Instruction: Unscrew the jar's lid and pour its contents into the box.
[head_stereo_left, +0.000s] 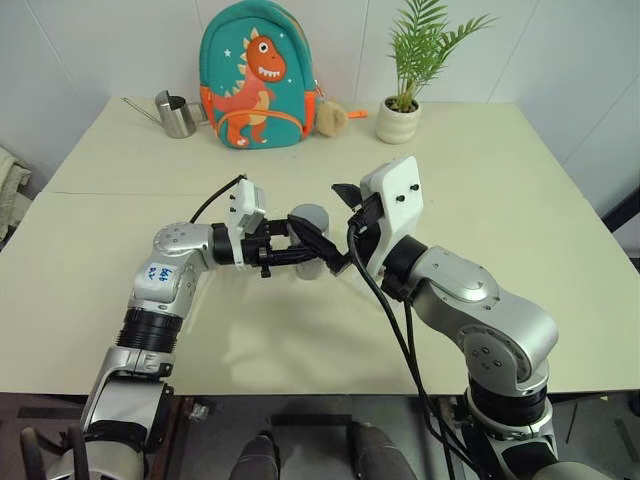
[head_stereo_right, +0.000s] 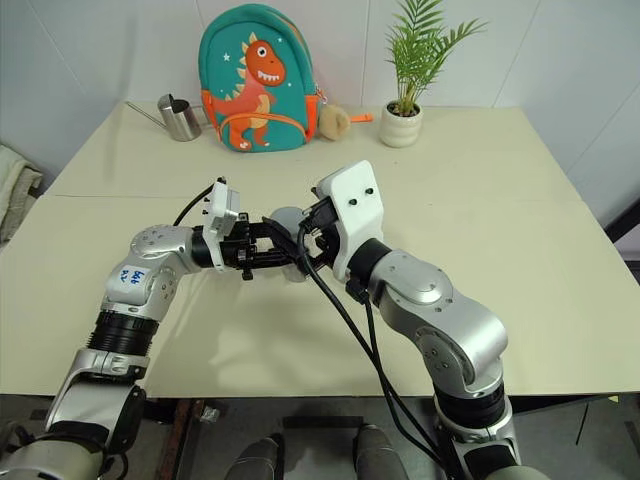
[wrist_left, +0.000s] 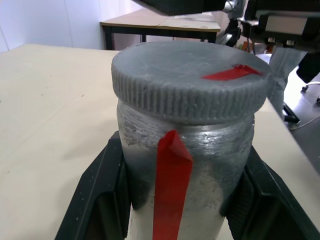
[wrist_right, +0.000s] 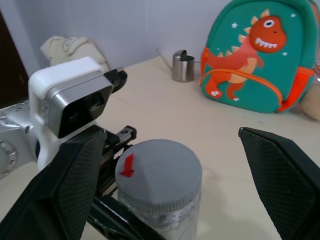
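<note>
The left hand (head_stereo_left: 300, 250) is clamping the jar (wrist_left: 187, 175) upright above the worktop (head_stereo_left: 500, 180), so the wide-open, empty right hand (wrist_right: 170, 165) can grip its lid (wrist_right: 159, 172).

The right gripper (wrist_right: 170, 180), fingers spread wide, flanks the grey lid (wrist_right: 159, 172) on the jar (wrist_right: 165, 220), with a dinosaur backpack (wrist_right: 255, 55) and steel watering can (wrist_right: 182, 66) behind on the surface (wrist_right: 165, 107).

I seem to be in a plain test room staged like a home: a wide beige table (head_stereo_left: 520, 250) against bare white walls. At its far edge stand a teal dinosaur backpack (head_stereo_left: 254, 75), a small steel watering can (head_stereo_left: 176, 115) and a potted green palm (head_stereo_left: 405, 95).
</note>
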